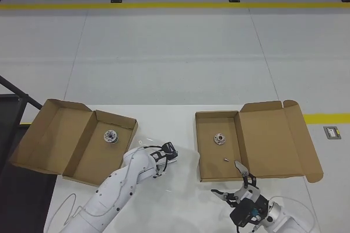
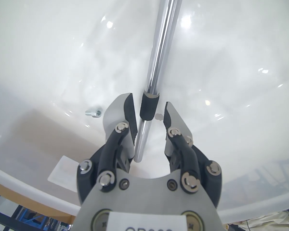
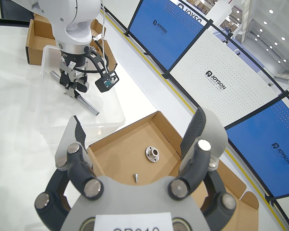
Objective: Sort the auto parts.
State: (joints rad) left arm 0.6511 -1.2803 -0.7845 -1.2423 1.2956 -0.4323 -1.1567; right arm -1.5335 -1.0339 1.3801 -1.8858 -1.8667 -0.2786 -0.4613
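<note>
On the left of the counter (image 1: pixel 163 125) an open left box (image 1: pixel 52 137) is seen, and a round metal part (image 1: pixel 110 136) lies alone on its floor. Just beside that box, a shiny rod (image 2: pixel 163 39) is held lying flat in a clear tray (image 3: pixel 45 58), with a black sleeve (image 2: pixel 148 111) wrapped around it partway along. A loose bolt (image 2: pixel 94 112) rests on the tray floor, near the rod but apart from it.

The left tool (image 2: pixel 148 100) is set down over the rod with its jaws closing, one on each side of the sleeve. One pad looks close to the rod and the other is clearly apart, so nothing is gripped yet. The step in hand is judged to be the pick-up of the rod. To be done well, the jaws should be centred so that both pads meet the sleeve together, since bare polished metal is likely to slip and a one-sided touch could roll the rod away. A level lift is advised, as a long end may swing and catch the tray wall.

Further right, a flanged hub (image 1: pixel 220 138) and a small bolt (image 1: pixel 226 158) are held in the right box (image 1: pixel 207 166), set apart from each other. The right tool (image 3: pixel 137 114) is held spread wide and empty at the near edge of that box
</note>
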